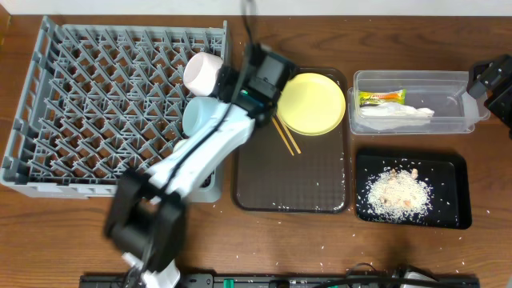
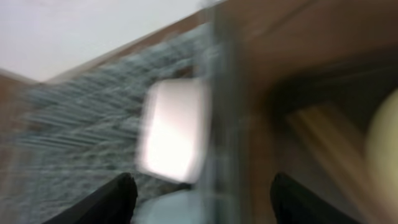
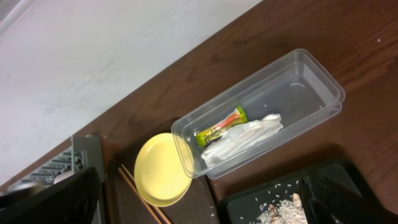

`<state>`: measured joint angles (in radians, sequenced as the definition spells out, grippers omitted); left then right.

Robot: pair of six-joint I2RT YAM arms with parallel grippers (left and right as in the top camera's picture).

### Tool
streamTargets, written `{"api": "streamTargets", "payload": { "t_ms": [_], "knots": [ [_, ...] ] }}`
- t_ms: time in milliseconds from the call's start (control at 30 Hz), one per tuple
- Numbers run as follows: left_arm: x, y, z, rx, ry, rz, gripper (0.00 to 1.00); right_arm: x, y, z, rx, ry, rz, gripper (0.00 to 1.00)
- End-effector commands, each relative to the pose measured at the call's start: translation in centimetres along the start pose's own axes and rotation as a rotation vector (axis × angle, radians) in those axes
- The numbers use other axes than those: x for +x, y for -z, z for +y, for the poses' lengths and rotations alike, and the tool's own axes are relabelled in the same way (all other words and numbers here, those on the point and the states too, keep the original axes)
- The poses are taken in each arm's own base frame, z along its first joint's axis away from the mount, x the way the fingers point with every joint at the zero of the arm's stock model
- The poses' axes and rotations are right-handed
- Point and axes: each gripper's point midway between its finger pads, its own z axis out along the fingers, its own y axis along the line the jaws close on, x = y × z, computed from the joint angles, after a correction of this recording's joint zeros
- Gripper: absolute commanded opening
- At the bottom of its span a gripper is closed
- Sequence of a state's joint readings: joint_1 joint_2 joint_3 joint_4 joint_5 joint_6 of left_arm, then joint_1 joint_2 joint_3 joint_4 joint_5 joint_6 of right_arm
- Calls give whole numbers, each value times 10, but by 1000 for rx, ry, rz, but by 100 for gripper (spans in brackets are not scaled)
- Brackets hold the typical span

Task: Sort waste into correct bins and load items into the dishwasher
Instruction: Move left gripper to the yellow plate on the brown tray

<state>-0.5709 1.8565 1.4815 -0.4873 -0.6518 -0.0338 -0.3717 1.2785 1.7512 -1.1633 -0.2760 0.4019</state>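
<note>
The grey dishwasher rack (image 1: 112, 112) fills the left of the table. At its right edge are a white bowl (image 1: 202, 70) (image 2: 174, 130) and a light-blue bowl (image 1: 202, 114) (image 2: 177, 208). My left gripper (image 1: 234, 84) (image 2: 205, 205) hovers over that edge, open, its fingers (image 2: 115, 199) wide apart and gripping nothing; this view is blurred. The yellow plate (image 1: 310, 102) (image 3: 163, 171) and chopsticks (image 1: 286, 136) (image 3: 140, 193) lie on the brown tray (image 1: 292, 180). The clear tub (image 1: 456, 88) (image 3: 298, 81) holds the green-yellow wrapper (image 1: 382, 98) (image 3: 221, 127) and white paper (image 1: 396, 114) (image 3: 239, 140). Rice (image 1: 398, 192) lies in the black tray (image 1: 448, 172). My right gripper (image 3: 199, 208) is open and empty.
My left arm (image 1: 192, 160) runs diagonally from the front edge across the rack's near right corner. The right arm (image 1: 496, 80) sits at the far right beside the clear tub. Stray rice grains (image 1: 320, 210) dot the brown tray and the table's front.
</note>
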Motion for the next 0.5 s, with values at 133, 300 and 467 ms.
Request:
{"api": "streamTargets", "payload": {
  "t_ms": [133, 300, 467],
  "knots": [
    [-34, 86, -68, 678, 538, 98, 69, -1, 0, -2, 4, -6, -1, 99],
    [-15, 51, -98, 650, 509, 167, 69, -1, 0, -2, 4, -6, -1, 99],
    [-5, 9, -132, 645, 489, 173, 69, -1, 0, -2, 4, -6, -1, 99]
  ]
}}
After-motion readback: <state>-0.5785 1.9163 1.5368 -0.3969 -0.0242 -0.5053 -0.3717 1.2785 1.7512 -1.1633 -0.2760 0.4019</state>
